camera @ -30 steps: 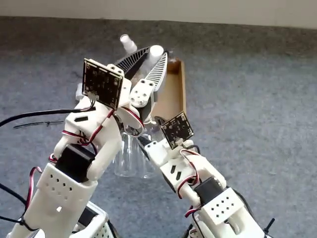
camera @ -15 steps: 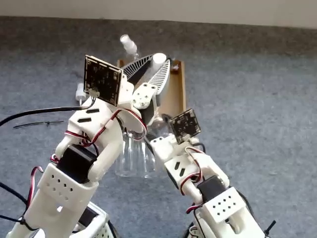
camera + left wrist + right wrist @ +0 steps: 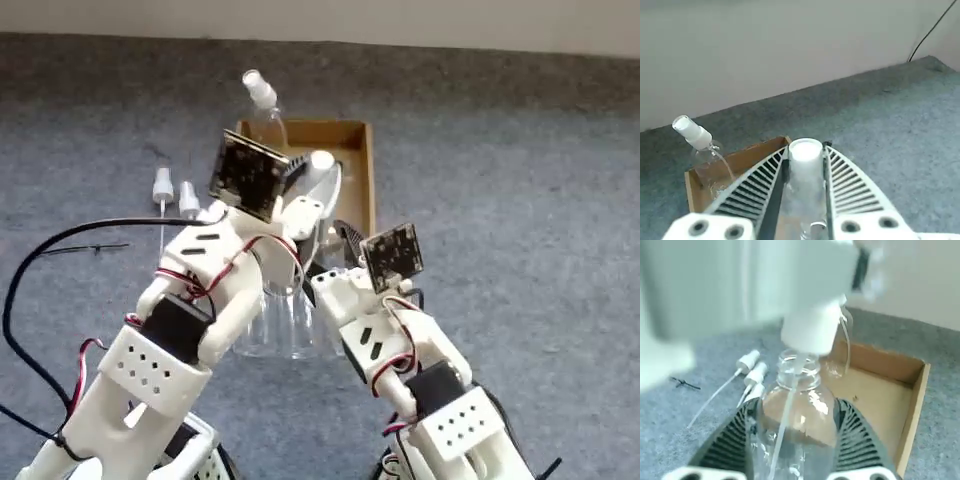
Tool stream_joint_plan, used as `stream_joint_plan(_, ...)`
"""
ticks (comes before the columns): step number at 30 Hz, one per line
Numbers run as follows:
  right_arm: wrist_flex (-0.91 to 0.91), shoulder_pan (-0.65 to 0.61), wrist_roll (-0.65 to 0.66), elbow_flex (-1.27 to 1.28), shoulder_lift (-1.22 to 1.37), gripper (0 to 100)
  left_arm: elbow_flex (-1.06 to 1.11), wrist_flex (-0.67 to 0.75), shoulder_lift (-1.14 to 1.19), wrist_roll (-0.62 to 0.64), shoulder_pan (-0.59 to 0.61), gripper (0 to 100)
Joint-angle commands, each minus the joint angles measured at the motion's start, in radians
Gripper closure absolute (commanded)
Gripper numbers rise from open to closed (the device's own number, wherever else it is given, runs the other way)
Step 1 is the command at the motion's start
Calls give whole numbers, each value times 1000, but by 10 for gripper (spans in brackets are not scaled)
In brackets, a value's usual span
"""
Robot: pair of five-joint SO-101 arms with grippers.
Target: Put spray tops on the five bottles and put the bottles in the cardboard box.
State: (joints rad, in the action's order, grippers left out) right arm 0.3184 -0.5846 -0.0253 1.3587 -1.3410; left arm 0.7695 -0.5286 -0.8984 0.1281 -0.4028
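Left end effector point(image 3: 806, 149): clamped on spray top point(image 3: 806, 167), its tube inside bottle point(image 3: 796, 402).
Right end effector point(image 3: 796, 414): clamped on that bottle, base cut off.
Box point(image 3: 362, 170): partly behind left arm point(image 3: 200, 290).

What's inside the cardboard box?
One clear bottle with a white spray top leans in a far corner of the cardboard box. The floor beside it looks bare, but the left gripper and the spray top it holds cover the near part.

White perforated plastic arms point(image 3: 140, 372), black motors point(image 3: 176, 326), red-and-white cables point(image 3: 283, 252), dark square circuit boards point(image 3: 250, 176).
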Motion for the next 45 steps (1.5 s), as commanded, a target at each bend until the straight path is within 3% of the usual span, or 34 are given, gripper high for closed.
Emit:
stream_joint_plan(1, 38, -5, -3, 13, -134, 995, 51, -6, -5, -18, -10, 992)
stream_joint_plan(12, 68, 53, -5, 27, -177, 995, 99, -144, -97, -23, -68, 992)
stream_joint_plan(18, 70, 53, -6, 27, -180, 995, 122, -187, -134, -144, -70, 990)
stream_joint_plan(24, 70, 51, -5, 27, -180, 995, 133, -192, -142, -147, -67, 858)
stream_joint_plan(37, 70, 51, -3, 28, -177, 995, -131, -241, -136, -147, 2, 845)
stream_joint_plan(45, 71, 51, -3, 28, -177, 995, -182, -235, -133, -147, 4, 845)
